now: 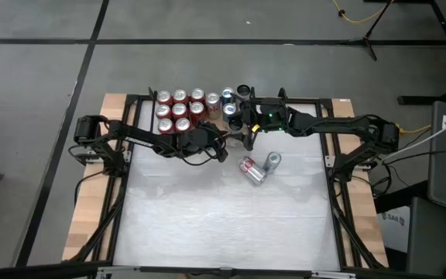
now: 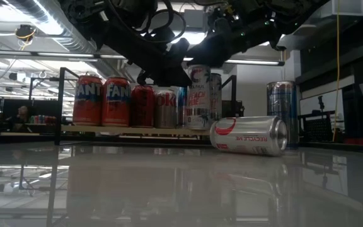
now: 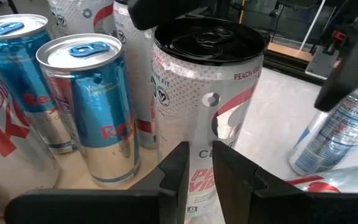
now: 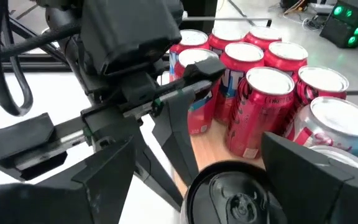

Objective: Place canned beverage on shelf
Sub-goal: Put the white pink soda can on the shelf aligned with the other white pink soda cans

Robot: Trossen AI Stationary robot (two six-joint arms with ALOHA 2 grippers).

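The desk (image 1: 223, 225) is a glossy whitish top on a black frame, sitting on a grey concrete floor with dark seams; the low view looks out into a workshop-type room with strip lights, ducting and a person's head far off at the left.

The shelf (image 1: 207, 124) sits along the desk's far edge, a light wooden board with thin black rails, its long side running along that edge. It carries red cans (image 1: 178, 111), then silver and blue ones (image 3: 95, 106) towards the middle.

The can in play is a tall white one with a black lid and "PEACH" lettering (image 3: 207, 106), standing upright, long axis vertical, at the shelf's near edge just beside the blue cans. Its base rests on the board.

The right gripper (image 4: 229, 168) reaches in from the desk's right side and has its fingers (image 4: 104, 180) spread wide around that black-lidded can, one on each side.

The left gripper (image 3: 199, 171) is right in front of the same can with its fingers nearly pinched together.

Mid-desk, a white can (image 2: 249, 135) lies on its side with a tall silver one (image 2: 281, 113) upright just beside it.
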